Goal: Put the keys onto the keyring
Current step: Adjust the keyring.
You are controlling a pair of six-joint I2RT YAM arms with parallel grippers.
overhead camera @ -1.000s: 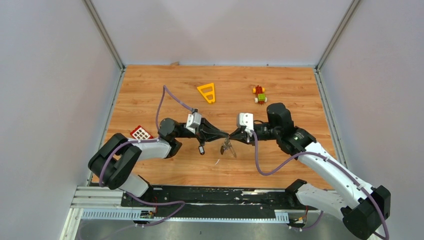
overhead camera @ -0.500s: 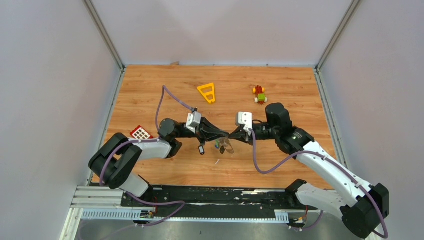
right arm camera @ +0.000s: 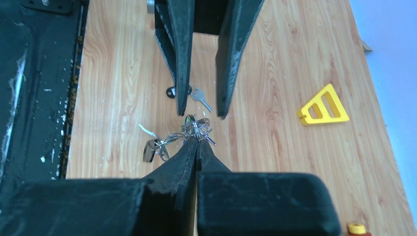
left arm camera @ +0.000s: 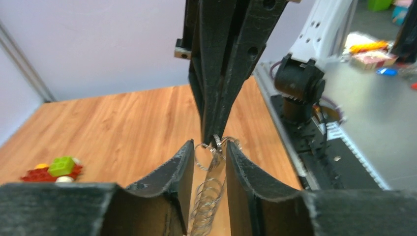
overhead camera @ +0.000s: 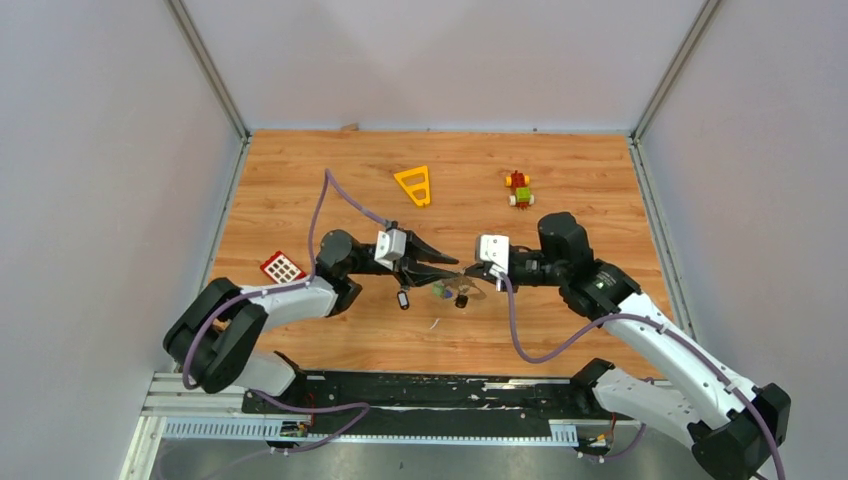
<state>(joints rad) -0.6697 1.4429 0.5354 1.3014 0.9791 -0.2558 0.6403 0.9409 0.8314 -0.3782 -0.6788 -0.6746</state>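
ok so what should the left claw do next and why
Probably ease the left claw back and down toward the loose key on the table. It stands open, fingers either side of the keyring without gripping, while the right claw is shut on the keyring, so the left looks free to fetch.
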